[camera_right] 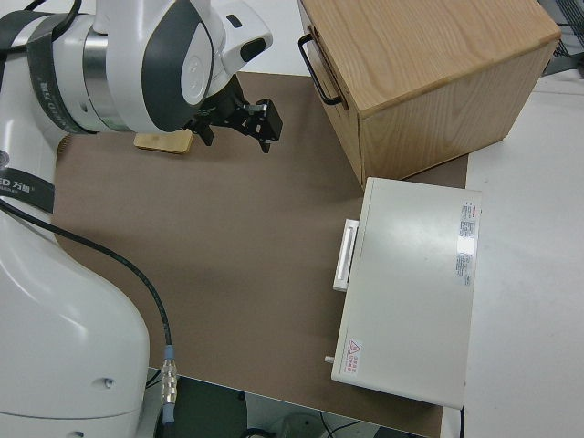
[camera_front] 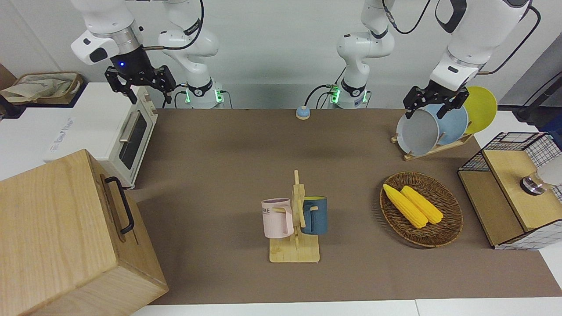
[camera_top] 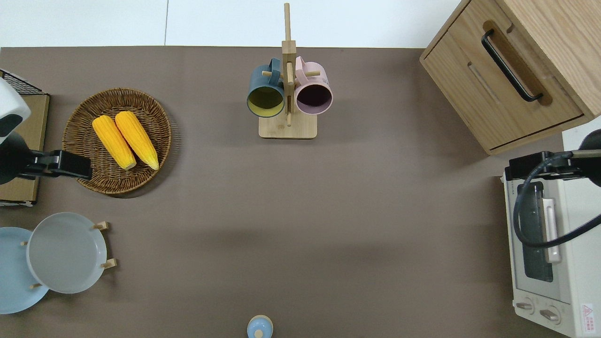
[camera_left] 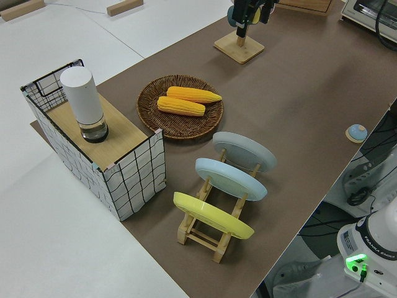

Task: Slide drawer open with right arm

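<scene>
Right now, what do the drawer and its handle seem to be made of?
The drawer looks like light, unpainted wood with a matte finish; grain lines show on its front. Its handle is a thin black bar, probably metal with a satin coating, though plastic cannot be ruled out.

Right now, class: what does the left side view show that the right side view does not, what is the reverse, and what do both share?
Only the left side view shows the corn in its basket, the plate rack and the wire basket.

Only the right side view shows the wooden box with its drawer handle and the whole toaster oven.

Both show the brown mat and the mug stand's base.
</scene>
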You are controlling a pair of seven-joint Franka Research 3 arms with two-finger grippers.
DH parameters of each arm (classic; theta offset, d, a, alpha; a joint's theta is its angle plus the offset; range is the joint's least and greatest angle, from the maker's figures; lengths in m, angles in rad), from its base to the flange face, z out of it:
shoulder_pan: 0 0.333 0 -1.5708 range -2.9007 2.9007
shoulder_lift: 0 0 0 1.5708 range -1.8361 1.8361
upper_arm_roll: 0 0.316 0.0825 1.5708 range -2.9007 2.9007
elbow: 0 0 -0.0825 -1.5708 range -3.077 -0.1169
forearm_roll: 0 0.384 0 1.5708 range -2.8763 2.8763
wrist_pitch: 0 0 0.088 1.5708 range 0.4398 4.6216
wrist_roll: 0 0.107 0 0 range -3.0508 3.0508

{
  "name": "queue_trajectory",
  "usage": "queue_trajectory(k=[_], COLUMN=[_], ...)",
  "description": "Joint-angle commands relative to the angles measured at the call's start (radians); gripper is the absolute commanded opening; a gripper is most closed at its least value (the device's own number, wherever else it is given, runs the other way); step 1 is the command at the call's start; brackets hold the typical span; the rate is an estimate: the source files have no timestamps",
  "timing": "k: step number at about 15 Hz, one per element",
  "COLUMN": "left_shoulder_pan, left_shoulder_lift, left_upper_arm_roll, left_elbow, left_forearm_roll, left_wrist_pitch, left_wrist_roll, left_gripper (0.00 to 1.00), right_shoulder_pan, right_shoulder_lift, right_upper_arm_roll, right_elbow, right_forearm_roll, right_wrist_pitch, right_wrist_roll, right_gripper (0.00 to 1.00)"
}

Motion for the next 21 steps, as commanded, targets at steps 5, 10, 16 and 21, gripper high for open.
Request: queue_trajectory(k=[5, 10, 16, 21], left_shoulder_pan=[0.004, 0.004, 0.004, 0.004], left_shoulder_lift=[0.011, 0.011, 0.011, 0.011], left_upper_arm_roll=[-0.006, -0.006, -0.006, -0.006], left_elbow=[0.026, 0.026, 0.026, 0.026], left_forearm_roll=[0.017, 0.017, 0.017, 0.017], left_wrist_pitch=[-0.020, -0.020, -0.020, -0.020], left_wrist_roll=[0.010, 0.010, 0.010, 0.010], left_gripper=[0.99, 0.99, 0.99, 0.99], right_shoulder_pan=[0.000, -0.008, -0.003, -0.002], right_shoulder_lift=[0.011, 0.011, 0.039, 0.071], right_upper_arm_roll=[0.017, 0.017, 0.015, 0.014], right_elbow=[0.015, 0.015, 0.015, 0.016], right_forearm_roll=[-0.015, -0.018, -0.029, -0.035], right_wrist_pitch=[-0.016, -0.015, -0.014, 0.001], right_wrist_roll=[-0.004, -0.001, 0.002, 0.002], right_gripper=[0.983, 0.983, 0.983, 0.983])
